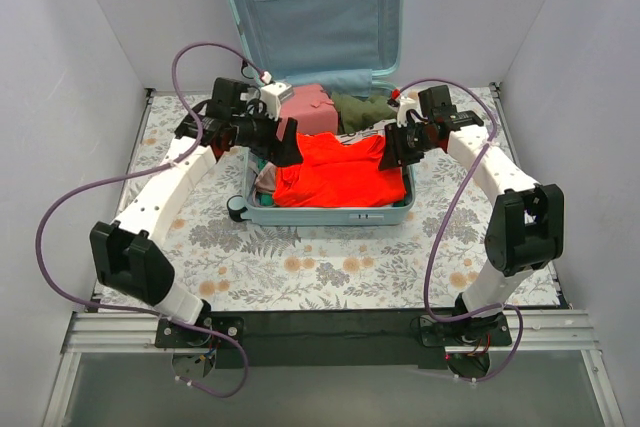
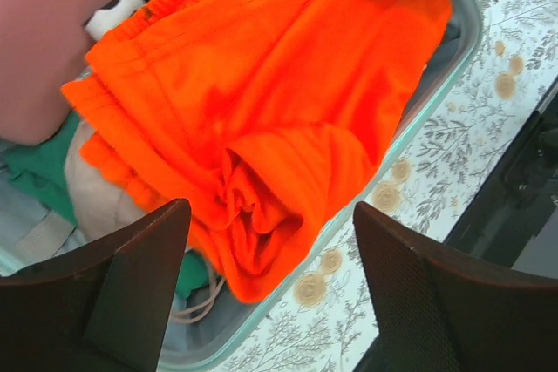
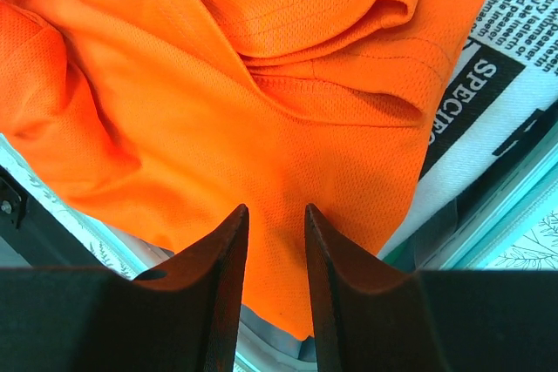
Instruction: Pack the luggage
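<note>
The luggage (image 1: pixel 310 17) is laid open at the middle of the table, its lid propped against the back wall so that the lower half can be filled from above. An orange shirt (image 1: pixel 335 172) is spread on top of the packed clothes, with a pink pouch (image 1: pixel 305 107) and an olive garment (image 1: pixel 362 107) tucked behind it. The left gripper (image 2: pixel 268 215) is held over the shirt's left edge, jaws wide apart and empty, so the shirt is borne there by the pile alone. The right gripper (image 3: pixel 276 211) is poised at the shirt's right edge, jaws only narrowly parted. Orange fabric is seen between them. The table is covered by a floral cloth (image 1: pixel 300 267), and the cell is closed in by 3 plain white walls (image 1: pixel 80 47).
</note>
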